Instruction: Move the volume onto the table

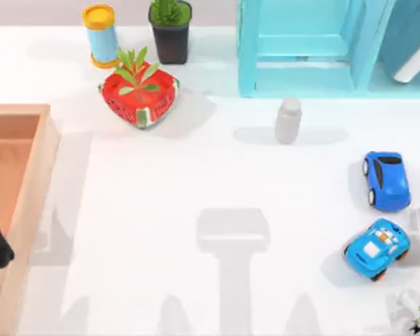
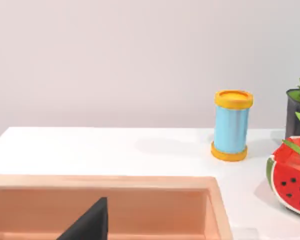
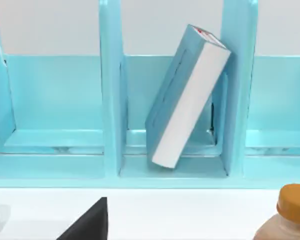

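Thick teal-blue hardcover volume (image 3: 187, 95) with white page edges, leaning tilted inside turquoise shelf unit (image 3: 111, 100), facing right wrist camera, gripper spread indiscernible

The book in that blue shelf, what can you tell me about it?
The volume is a thick hardcover with a plain teal-blue cover, white page edges and a little red trim at its top corner. It stands tilted inside one compartment of the turquoise shelf unit, its lower end on the compartment floor and its upper end leaning against the divider beside it. Nothing grips it, and it is not yet on the table.
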You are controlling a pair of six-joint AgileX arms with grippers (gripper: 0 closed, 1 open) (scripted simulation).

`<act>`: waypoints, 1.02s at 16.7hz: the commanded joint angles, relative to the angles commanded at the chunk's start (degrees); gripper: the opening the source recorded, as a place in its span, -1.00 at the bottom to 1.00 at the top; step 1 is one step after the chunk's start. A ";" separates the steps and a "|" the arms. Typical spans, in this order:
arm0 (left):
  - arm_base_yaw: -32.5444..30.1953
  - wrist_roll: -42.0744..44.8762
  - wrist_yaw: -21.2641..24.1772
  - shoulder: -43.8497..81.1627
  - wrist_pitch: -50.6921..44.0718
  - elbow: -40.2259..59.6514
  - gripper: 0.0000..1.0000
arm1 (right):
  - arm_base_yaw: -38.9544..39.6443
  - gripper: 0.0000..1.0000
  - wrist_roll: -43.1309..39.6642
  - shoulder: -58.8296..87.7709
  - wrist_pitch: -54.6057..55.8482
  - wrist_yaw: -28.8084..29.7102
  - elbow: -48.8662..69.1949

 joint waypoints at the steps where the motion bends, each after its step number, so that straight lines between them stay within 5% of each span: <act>1: 0.00 0.00 0.00 0.00 0.00 0.00 1.00 | 0.00 1.00 0.00 0.00 0.00 0.00 0.00; 8: 0.00 0.00 0.00 0.00 0.00 0.00 1.00 | -1.13 1.00 3.34 12.72 6.62 -2.32 7.83; 17: 0.00 0.00 0.00 0.00 0.00 0.00 1.00 | -4.73 1.00 11.86 67.45 27.33 -8.98 32.52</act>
